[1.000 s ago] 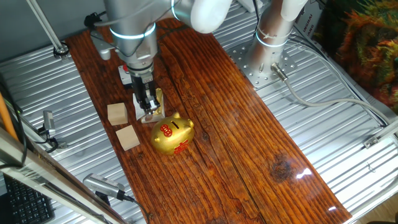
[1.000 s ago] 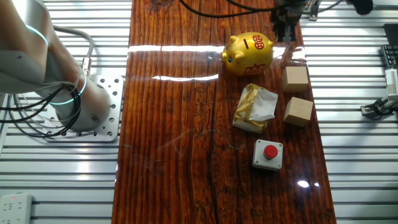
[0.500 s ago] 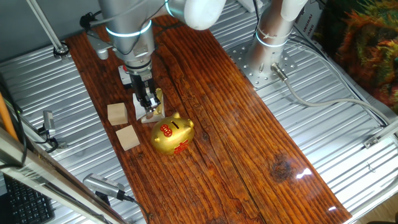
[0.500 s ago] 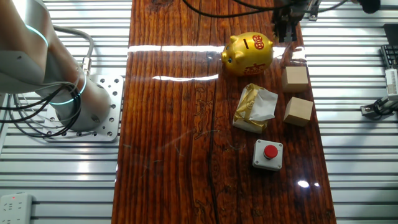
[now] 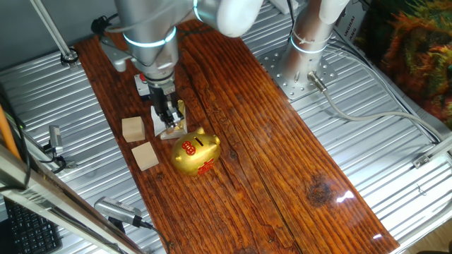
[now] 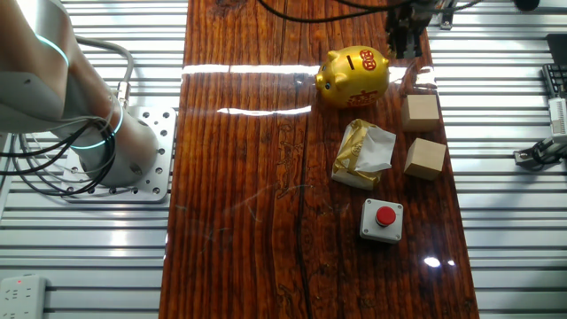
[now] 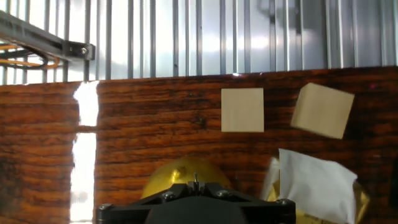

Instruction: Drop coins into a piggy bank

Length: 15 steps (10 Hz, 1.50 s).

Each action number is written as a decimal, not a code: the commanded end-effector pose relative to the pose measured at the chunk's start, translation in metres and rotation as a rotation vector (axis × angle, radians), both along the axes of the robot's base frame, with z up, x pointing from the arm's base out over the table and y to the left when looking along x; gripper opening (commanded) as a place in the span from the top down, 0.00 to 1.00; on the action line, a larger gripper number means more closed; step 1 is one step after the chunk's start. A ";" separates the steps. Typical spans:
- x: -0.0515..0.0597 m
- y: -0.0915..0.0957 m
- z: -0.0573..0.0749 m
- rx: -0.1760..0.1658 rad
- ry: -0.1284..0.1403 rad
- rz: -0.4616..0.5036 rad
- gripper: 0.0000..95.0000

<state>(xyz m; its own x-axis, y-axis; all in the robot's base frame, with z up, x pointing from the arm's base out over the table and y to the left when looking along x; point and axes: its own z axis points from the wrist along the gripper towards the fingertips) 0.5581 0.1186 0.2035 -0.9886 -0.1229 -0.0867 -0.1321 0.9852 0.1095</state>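
The bench [image 5: 282,162] is a long board of dark red wood, laid over ribbed metal. The robot arm [image 5: 152,35] is seen above the far part of the board, with its gripper [image 5: 168,121] pointing down. The jaws are held well above the board, near the piggy bank [image 5: 196,152]. The jaws are clenched. No coin can be made out between them.

The piggy bank is placed near the middle of the board's width, standing upright, shiny gold with red markings and a dark slot on its back. In the hand view only its gold top [image 7: 186,174] is shown, at the lower edge.

The wrapper, white and gold, is lying crumpled just beside the piggy bank. Two wooden cubes [image 6: 421,112] [image 6: 425,157] are set near each other, beside the wrapper, apart from the pig. A small grey box with a red button [image 6: 384,218] is placed further along the board.
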 end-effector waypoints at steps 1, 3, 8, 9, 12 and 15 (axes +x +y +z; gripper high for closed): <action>-0.001 -0.001 0.000 -0.048 -0.002 0.092 1.00; -0.001 -0.001 0.000 -0.059 0.002 0.104 1.00; -0.001 -0.001 0.000 -0.086 -0.042 0.066 1.00; -0.001 -0.001 0.000 -0.086 -0.039 0.070 1.00; -0.001 -0.001 0.000 -0.114 -0.031 0.110 1.00; -0.001 -0.001 0.000 -0.123 -0.018 0.090 1.00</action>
